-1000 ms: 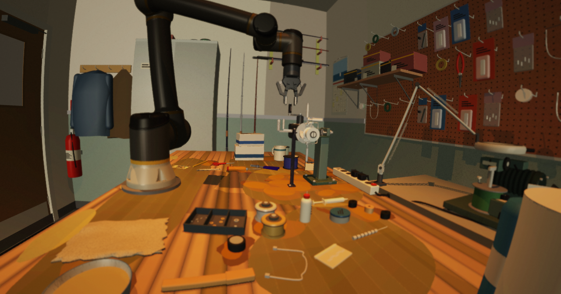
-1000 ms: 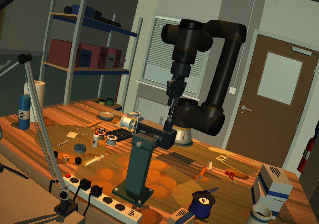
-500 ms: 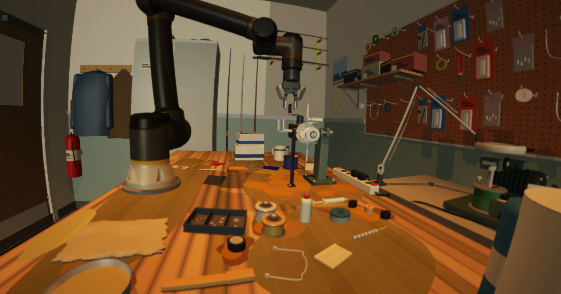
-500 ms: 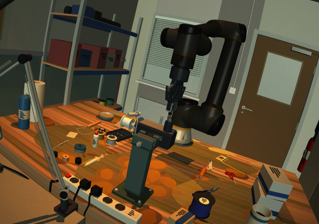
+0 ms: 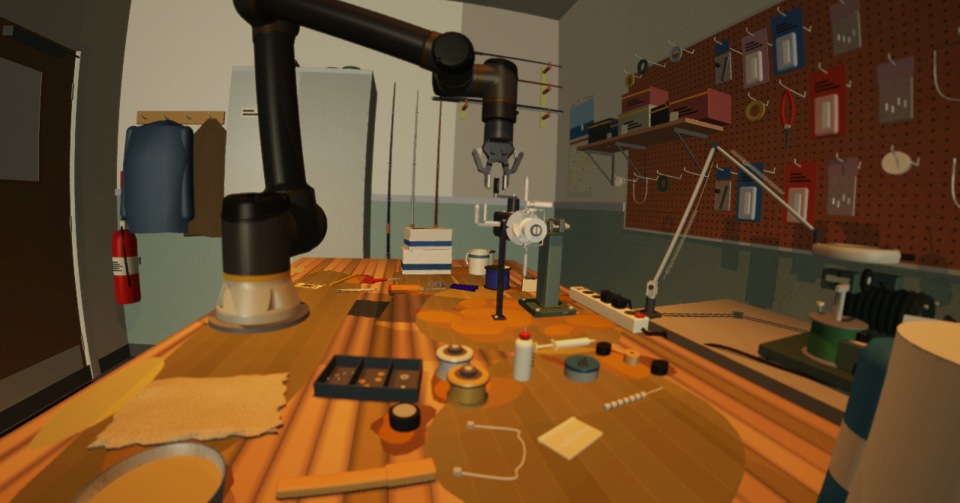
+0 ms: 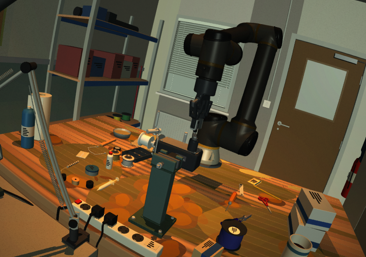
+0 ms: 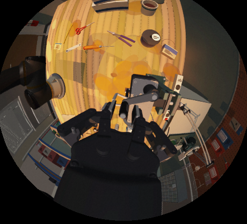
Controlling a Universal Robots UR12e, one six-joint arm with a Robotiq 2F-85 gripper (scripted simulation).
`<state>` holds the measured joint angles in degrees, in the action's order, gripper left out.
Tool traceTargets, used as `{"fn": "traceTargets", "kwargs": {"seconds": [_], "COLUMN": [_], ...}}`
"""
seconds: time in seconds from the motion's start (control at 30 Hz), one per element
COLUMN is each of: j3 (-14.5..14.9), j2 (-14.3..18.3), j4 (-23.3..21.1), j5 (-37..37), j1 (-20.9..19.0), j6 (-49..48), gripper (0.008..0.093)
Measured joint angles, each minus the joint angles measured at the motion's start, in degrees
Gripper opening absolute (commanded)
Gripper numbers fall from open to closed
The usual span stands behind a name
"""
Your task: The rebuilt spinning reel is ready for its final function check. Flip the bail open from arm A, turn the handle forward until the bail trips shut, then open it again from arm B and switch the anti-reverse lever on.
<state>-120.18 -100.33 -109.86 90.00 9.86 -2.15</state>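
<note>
The handle knob (image 7: 123,108) of the spinning reel (image 5: 522,226) points upward from its crank arm (image 7: 139,99), directly under my fingers. The reel is clamped on a green stand (image 6: 159,186) in the middle of the bench, its white spool (image 6: 145,139) facing away from the arm's base. The thin bail wire near the spool is too fine to judge in these frames. My gripper (image 5: 497,179) (image 6: 195,128) (image 7: 123,111) hangs straight down just above the knob, partly open with nothing in it.
A thin black post (image 5: 499,265) stands just beside the reel. A power strip (image 6: 115,231) and a lamp arm (image 6: 47,136) lie along the wall side. Spools, a bottle (image 5: 523,356), a parts tray (image 5: 369,377) and hand tools (image 6: 233,200) are scattered over the bench.
</note>
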Motion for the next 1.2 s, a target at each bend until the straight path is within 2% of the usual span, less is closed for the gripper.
{"fn": "traceTargets", "kwargs": {"seconds": [0.23,0.8,1.2], "j3": [0.00,0.00,0.00], "j2": [0.00,-0.01,-0.01], "j4": [0.00,0.03,0.03], "j5": [0.00,0.01,0.01], "j1": [0.00,0.00,0.00], "j6": [0.00,0.00,0.00], "gripper": [0.0420,0.0080,0.0080]}}
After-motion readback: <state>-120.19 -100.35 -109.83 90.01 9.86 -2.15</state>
